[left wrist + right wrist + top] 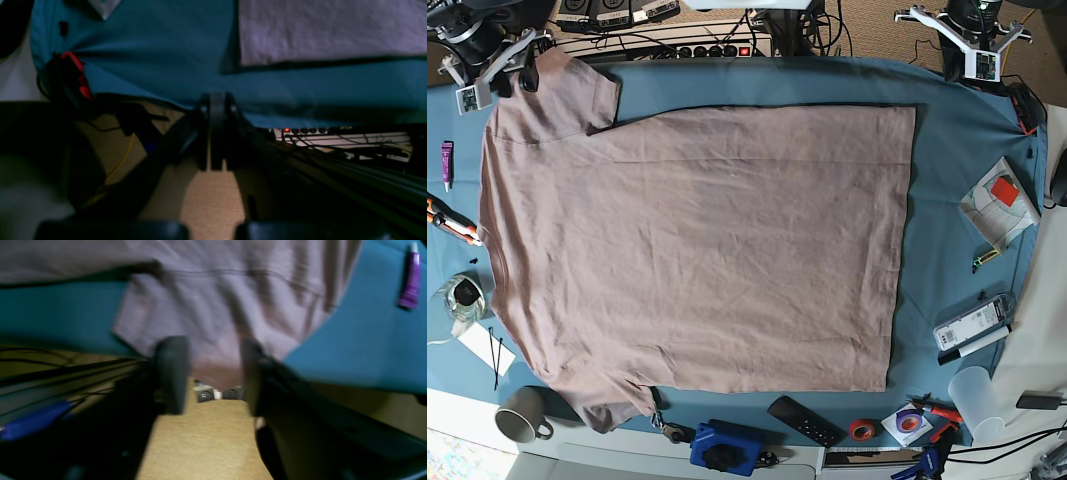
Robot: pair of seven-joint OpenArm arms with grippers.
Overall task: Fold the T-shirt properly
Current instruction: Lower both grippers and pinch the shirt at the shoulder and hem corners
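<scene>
The mauve-brown T-shirt (pixel 697 250) lies spread flat on the blue table cover (pixel 957 200), with its neck at the left and its hem at the right. My right gripper (pixel 213 373) is at the far left corner (pixel 497 70). It stands open, and the edge of the far sleeve (pixel 217 323) shows between its fingers (pixel 171 373), blurred. My left gripper (pixel 217 103) is shut with nothing in it, just off the far right table edge (pixel 975 50). The shirt's hem corner (pixel 333 30) lies on the near side of it, apart from it.
A purple tube (pixel 412 276) lies on the cover left of the shirt. Along the near edge are a mug (pixel 522 415), a blue tool (pixel 725 447), a remote (pixel 805 420), a red tape roll (pixel 859 430) and a clear cup (pixel 977 400). A power strip (pixel 677 45) sits behind the table.
</scene>
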